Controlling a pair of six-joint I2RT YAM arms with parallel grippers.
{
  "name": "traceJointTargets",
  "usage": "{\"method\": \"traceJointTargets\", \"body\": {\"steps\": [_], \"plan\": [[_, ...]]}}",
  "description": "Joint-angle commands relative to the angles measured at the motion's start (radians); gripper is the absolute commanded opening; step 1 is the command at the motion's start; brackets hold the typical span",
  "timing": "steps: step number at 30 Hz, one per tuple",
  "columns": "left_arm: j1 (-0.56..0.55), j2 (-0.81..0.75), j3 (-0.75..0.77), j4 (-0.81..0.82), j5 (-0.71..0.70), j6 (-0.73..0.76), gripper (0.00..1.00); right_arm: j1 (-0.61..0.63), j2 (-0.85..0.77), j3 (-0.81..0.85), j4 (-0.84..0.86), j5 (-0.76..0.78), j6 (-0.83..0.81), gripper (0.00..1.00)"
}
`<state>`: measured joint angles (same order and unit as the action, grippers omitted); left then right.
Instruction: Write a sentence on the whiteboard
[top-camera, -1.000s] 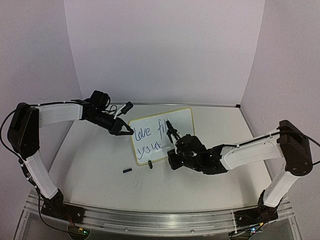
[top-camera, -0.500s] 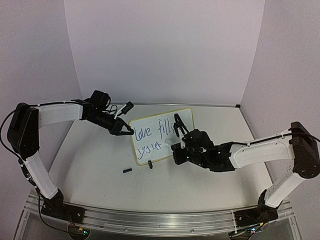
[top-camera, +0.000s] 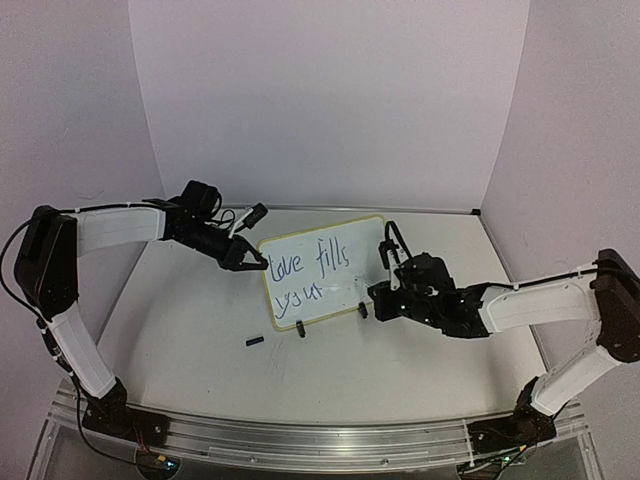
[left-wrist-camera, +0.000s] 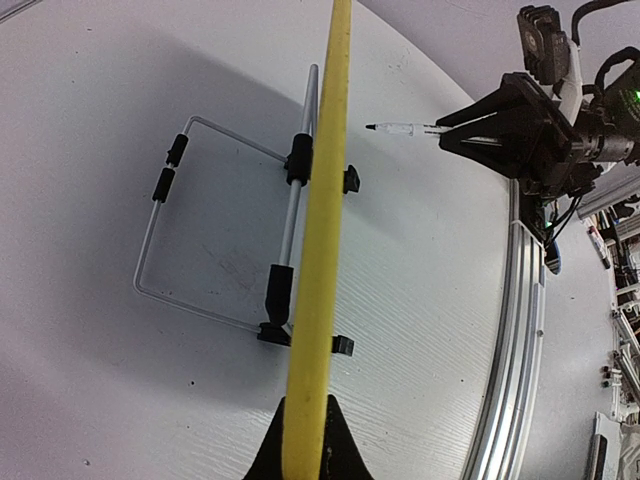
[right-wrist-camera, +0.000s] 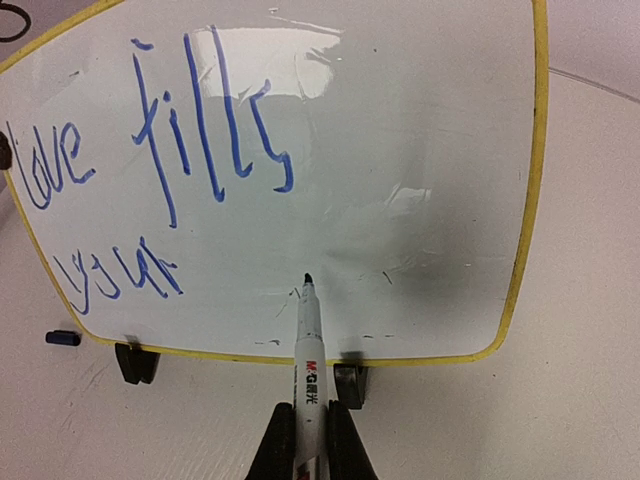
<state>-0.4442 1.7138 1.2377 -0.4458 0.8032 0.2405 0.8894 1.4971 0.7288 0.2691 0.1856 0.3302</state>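
The whiteboard stands tilted on two black clip feet at mid-table, yellow-rimmed. On it the sentence reads "love fills" over "your" in blue. My left gripper is shut on the board's left edge; the left wrist view shows the rim edge-on between the jaws of that gripper. My right gripper is shut on a white marker. Its tip points at the bare lower middle of the whiteboard, a short gap away from the surface. The right gripper sits just in front of the right foot.
A small dark marker cap lies on the table in front of the board's left corner, also visible as a blue cap. A wire stand props the board from behind. An aluminium rail runs along the near edge.
The right arm finished "fills", adding letters to "fil", then moved right and down to the board's lower middle. The left gripper and board have not moved.
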Motion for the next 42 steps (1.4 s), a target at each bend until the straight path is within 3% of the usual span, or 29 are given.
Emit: {"method": "traceJointTargets", "body": {"steps": [1,21,42], "plan": [[-0.008,-0.019,0.020,-0.042,-0.093,0.063,0.00,-0.026,-0.029,-0.021,0.091,-0.079,0.013,0.00],[-0.008,-0.018,0.022,-0.043,-0.093,0.064,0.00,-0.045,0.101,0.075,0.150,-0.129,-0.019,0.00],[-0.008,-0.016,0.022,-0.044,-0.094,0.064,0.00,-0.043,0.131,-0.029,0.164,-0.149,0.053,0.00]]}}
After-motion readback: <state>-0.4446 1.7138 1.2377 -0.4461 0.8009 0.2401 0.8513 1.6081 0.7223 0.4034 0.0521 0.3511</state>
